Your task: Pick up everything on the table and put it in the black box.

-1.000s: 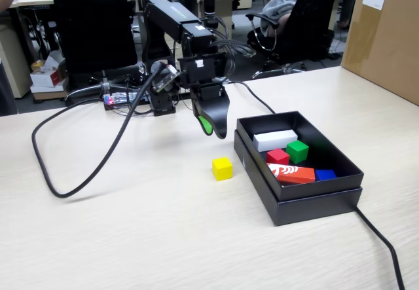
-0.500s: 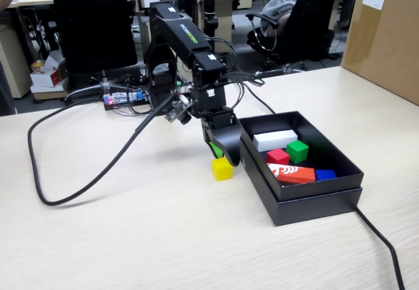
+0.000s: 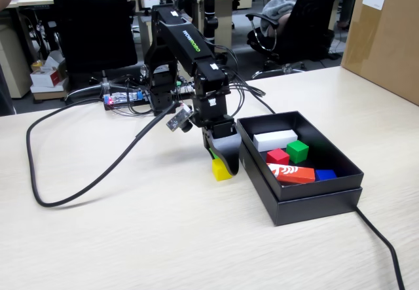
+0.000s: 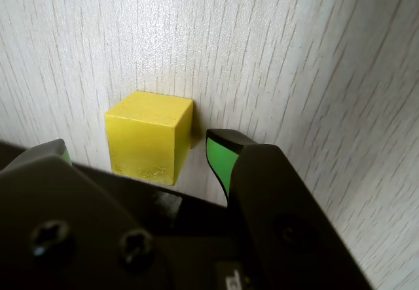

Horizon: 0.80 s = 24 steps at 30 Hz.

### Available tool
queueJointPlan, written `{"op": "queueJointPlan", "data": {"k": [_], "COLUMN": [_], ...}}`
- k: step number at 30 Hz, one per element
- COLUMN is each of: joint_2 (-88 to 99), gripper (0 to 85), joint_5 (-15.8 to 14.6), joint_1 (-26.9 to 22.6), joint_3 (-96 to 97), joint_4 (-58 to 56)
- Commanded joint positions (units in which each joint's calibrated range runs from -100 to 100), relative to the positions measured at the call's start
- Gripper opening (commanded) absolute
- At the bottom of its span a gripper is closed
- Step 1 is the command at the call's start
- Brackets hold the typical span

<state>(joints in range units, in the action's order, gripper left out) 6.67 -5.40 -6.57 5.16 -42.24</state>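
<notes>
On the beige table (image 3: 131, 237) a yellow cube (image 3: 218, 170) (image 4: 147, 136) sits just left of the black box (image 3: 298, 197). My gripper (image 3: 223, 165) (image 4: 139, 146) is down at the tabletop and open. In the wrist view its green-padded fingers (image 4: 218, 156) stand on either side of the cube, with a small gap on the right; the left finger is mostly hidden. In the fixed view the black jaw covers the cube's right part. A red cube (image 3: 277, 156) and a green cube (image 3: 298, 150) lie inside the box.
The box also holds a white block (image 3: 275, 139), a red-orange block with white marks (image 3: 291, 173) and a blue piece (image 3: 325, 174). A brown carton (image 3: 383, 35) stands at the back right. Black cables (image 3: 65, 195) loop across the left table, and another cable (image 3: 383, 244) runs off the box's near corner.
The arm swung down and forward from above the table. Its open jaws have dropped from beside the yellow cube to straddling it. The cube has not moved.
</notes>
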Motion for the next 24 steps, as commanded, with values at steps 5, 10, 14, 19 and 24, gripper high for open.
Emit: {"op": "queueJointPlan", "data": {"k": [5,10,14,19,24], "joint_2": [0.28,0.16,0.05,-0.53,-0.87], "gripper": [37.8,37.8,37.8,37.6,35.5], "joint_5": [0.59,0.63,0.68,1.03,1.07], "joint_1": [-0.05,0.0,0.15,0.59,0.88], "joint_3": [-4.79,-4.79,-4.79,-4.61,-3.53], "joint_4": [1.94,1.94,1.94,1.94,1.94]}}
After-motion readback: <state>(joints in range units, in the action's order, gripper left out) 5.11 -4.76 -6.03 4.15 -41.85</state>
